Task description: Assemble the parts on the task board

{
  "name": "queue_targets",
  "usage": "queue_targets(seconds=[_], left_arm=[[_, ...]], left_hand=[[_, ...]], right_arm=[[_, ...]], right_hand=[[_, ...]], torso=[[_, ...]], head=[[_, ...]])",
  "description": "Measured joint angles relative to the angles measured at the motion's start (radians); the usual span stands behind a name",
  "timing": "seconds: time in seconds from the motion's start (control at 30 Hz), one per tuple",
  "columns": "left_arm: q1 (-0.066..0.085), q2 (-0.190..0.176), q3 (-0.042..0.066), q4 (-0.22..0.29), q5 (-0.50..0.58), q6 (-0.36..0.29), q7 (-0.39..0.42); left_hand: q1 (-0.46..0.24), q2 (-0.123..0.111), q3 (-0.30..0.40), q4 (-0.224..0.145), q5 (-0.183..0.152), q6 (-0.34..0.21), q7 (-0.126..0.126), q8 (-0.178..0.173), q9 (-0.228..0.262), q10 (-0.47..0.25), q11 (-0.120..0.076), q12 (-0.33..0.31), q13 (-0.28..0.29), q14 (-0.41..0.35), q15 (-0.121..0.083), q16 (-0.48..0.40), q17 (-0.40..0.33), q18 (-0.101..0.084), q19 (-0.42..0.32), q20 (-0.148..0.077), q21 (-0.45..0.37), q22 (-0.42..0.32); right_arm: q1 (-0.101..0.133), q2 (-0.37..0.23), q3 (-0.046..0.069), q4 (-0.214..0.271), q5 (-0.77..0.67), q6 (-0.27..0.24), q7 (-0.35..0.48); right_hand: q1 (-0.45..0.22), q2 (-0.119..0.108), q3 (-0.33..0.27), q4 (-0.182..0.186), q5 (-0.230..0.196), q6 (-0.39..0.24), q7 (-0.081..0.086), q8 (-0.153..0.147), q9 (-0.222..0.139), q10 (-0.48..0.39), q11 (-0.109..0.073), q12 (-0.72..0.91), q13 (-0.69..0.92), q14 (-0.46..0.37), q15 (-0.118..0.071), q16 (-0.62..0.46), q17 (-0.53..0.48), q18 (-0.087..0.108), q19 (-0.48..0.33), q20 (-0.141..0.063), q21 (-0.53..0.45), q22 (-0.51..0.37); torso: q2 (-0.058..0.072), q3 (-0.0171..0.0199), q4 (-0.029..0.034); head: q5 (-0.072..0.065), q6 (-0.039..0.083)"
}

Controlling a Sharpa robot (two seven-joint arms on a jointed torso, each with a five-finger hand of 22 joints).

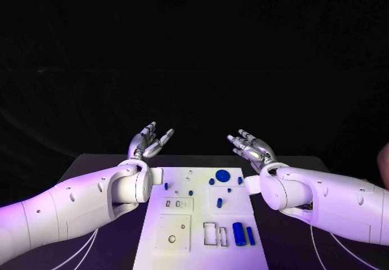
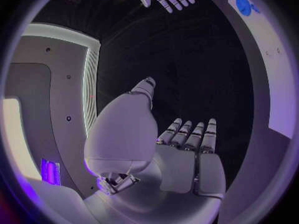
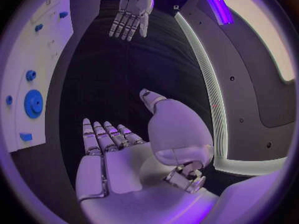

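You're looking at a dim scene: the background is black and violet light washes the white task board (image 1: 203, 219) and both arms. The board's near end glares pale. Both wrist views bend straight edges into curves, with dark, soft rims; a bright strip flares near each one's rim.

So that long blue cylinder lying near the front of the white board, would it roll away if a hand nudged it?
Probably. The blue cylinder lies on its side on the task board, so a sideways push would likely roll it, while an endwise one would more likely slide it. It looks solid and smooth, so probably stiff, perhaps slippery. Both the left hand and right hand hang open, away from it.
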Motion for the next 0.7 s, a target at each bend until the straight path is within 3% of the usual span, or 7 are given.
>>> queue_targets(seconds=[0.1,0.17,0.23,0.3,0.43,0.53,0.7], left_arm=[[0.0,0.0,-0.001,-0.001,0.005,0.013,0.007],[0.0,0.0,-0.001,-0.002,0.007,0.018,0.01],[0.0,0.0,-0.001,-0.002,0.008,0.023,0.013],[0.0,-0.008,-0.001,0.005,0.009,0.029,0.015],[0.006,-0.086,0.001,0.039,0.007,0.068,0.012],[0.006,-0.099,0.001,0.048,0.002,0.09,0.005],[0.012,-0.114,0.004,0.088,-0.02,0.132,-0.008]], left_hand=[[0.02,0.012,0.007,0.007,0.0,0.014,0.001,0.002,0.004,0.012,0.012,0.006,0.002,0.025,0.015,0.009,0.006,0.009,0.01,0.01,0.011,0.004],[0.034,0.017,0.01,0.01,0.0,0.032,0.002,0.011,0.007,0.037,0.02,0.008,0.005,0.066,0.017,0.023,0.014,0.015,0.029,0.012,0.021,0.009],[0.044,0.026,0.022,0.009,0.0,0.06,0.004,0.022,0.014,0.081,0.031,0.017,0.009,0.121,0.013,0.041,0.025,0.015,0.057,0.013,0.035,0.016],[0.053,0.034,0.033,0.006,0.0,0.109,0.007,0.04,0.025,0.157,0.043,0.032,0.016,0.207,0.004,0.072,0.042,0.024,0.115,0.013,0.062,0.03],[0.075,0.036,0.06,0.004,0.0,0.256,0.016,0.096,0.058,0.352,0.049,0.071,0.03,0.388,-0.022,0.139,0.076,0.062,0.265,0.012,0.136,0.064],[0.092,0.031,0.086,0.002,0.0,0.384,0.03,0.143,0.084,0.502,0.042,0.098,0.035,0.524,-0.049,0.189,0.102,0.093,0.386,0.006,0.201,0.091],[0.107,0.018,0.133,0.0,0.0,0.519,0.052,0.188,0.106,0.665,0.023,0.106,0.038,0.684,-0.087,0.246,0.139,0.109,0.535,-0.016,0.287,0.124]], right_arm=[[0.015,0.002,-0.016,-0.013,-0.009,0.064,-0.023],[0.022,0.004,-0.024,-0.019,-0.014,0.098,-0.036],[0.028,0.004,-0.029,-0.024,-0.019,0.131,-0.048],[0.032,0.005,-0.031,-0.029,-0.037,0.148,-0.056],[0.057,-0.009,-0.026,-0.072,-0.213,0.127,-0.056],[0.065,-0.013,-0.025,-0.078,-0.337,0.107,-0.056],[0.074,-0.02,-0.025,-0.077,-0.494,0.092,-0.068]], right_hand=[[0.042,-0.002,0.013,-0.013,0.002,0.034,0.002,0.009,0.007,0.046,0.002,0.01,0.005,0.048,0.003,0.014,0.008,0.0,0.038,0.001,0.014,0.007],[0.072,-0.006,0.024,-0.024,0.004,0.073,0.004,0.023,0.016,0.099,0.002,0.019,0.01,0.102,0.001,0.029,0.018,0.015,0.075,0.002,0.028,0.013],[0.103,-0.012,0.03,-0.045,0.004,0.131,0.008,0.042,0.03,0.182,-0.001,0.033,0.017,0.183,-0.006,0.053,0.031,0.017,0.137,0.003,0.051,0.024],[0.13,-0.019,0.039,-0.066,0.004,0.203,0.013,0.066,0.046,0.288,-0.007,0.05,0.024,0.284,-0.016,0.082,0.048,0.039,0.22,0.003,0.082,0.037],[0.168,-0.036,0.062,-0.096,0.008,0.347,0.024,0.112,0.075,0.475,-0.022,0.073,0.033,0.455,-0.038,0.13,0.072,0.062,0.354,0.002,0.134,0.057],[0.192,-0.051,0.084,-0.118,0.008,0.465,0.035,0.147,0.097,0.598,-0.036,0.075,0.037,0.567,-0.057,0.159,0.085,0.084,0.44,0.0,0.167,0.067],[0.215,-0.073,0.112,-0.146,0.008,0.6,0.056,0.183,0.118,0.732,-0.057,0.075,0.039,0.689,-0.081,0.186,0.098,0.095,0.531,-0.006,0.207,0.079]], torso=[[0.0,-0.0003,0.0004],[0.0,-0.0003,0.0004],[0.0,-0.0003,0.0005],[0.001,-0.0005,0.0002],[0.018,-0.0023,-0.001],[0.031,-0.0032,-0.0013],[0.047,-0.0031,-0.0001]], head=[[0.0,0.0],[0.0,0.0],[0.0,0.0],[0.0,0.0],[0.003,-0.014],[0.003,-0.016],[0.001,-0.019]])
